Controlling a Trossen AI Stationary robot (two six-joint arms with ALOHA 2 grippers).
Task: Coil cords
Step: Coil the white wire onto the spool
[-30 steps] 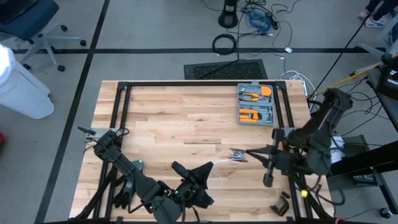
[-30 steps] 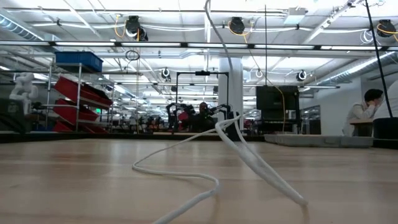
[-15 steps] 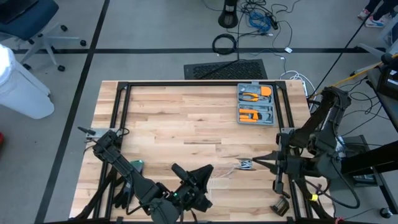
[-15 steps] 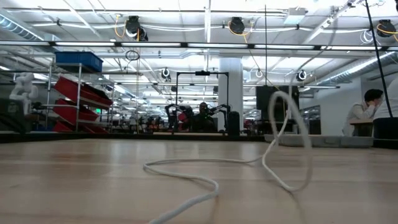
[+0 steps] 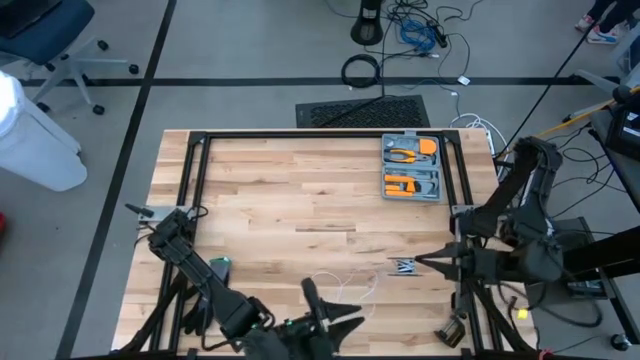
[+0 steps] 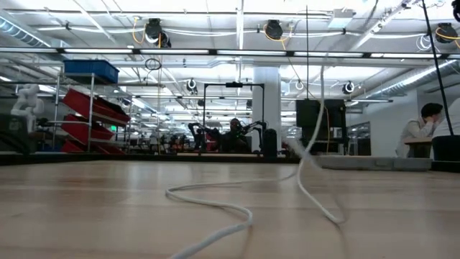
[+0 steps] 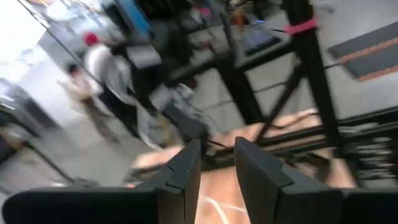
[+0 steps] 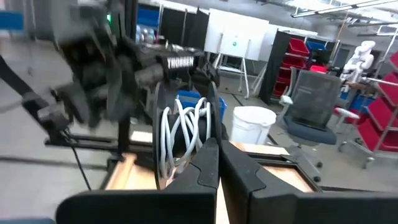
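Observation:
The white cord is partly wound on a small black spool, held above the table's near right part by my shut right gripper [image 5: 415, 265]. The cord's free stretch [image 6: 314, 122] drops from the spool, and its slack curves [image 5: 345, 285] lie on the wood. My left gripper [image 7: 217, 152] stands open at the near edge [image 5: 350, 316], beside those curves, with nothing between its fingers. My right gripper holds the cord's black spool between its two shut fingers [image 8: 208, 163]. The fingers lie level and come from the table's right side. The spool stands just beyond the fingertips, lifted clear, and its tail [image 6: 305, 169] hangs down slack to the table.
An open grey case with orange tools [image 5: 412, 168] lies at the far right. Black frame rails [image 5: 195, 180] run along the table's sides. A small dark object [image 5: 452, 330] sits at the near right corner. A person [image 6: 424, 126] sits beyond the table.
My left gripper has opened and let go of the cord, turned, and drawn back toward the near edge. My right gripper has carried the spool toward the table's near right. The cord's raised stretch has fallen slack onto the wood.

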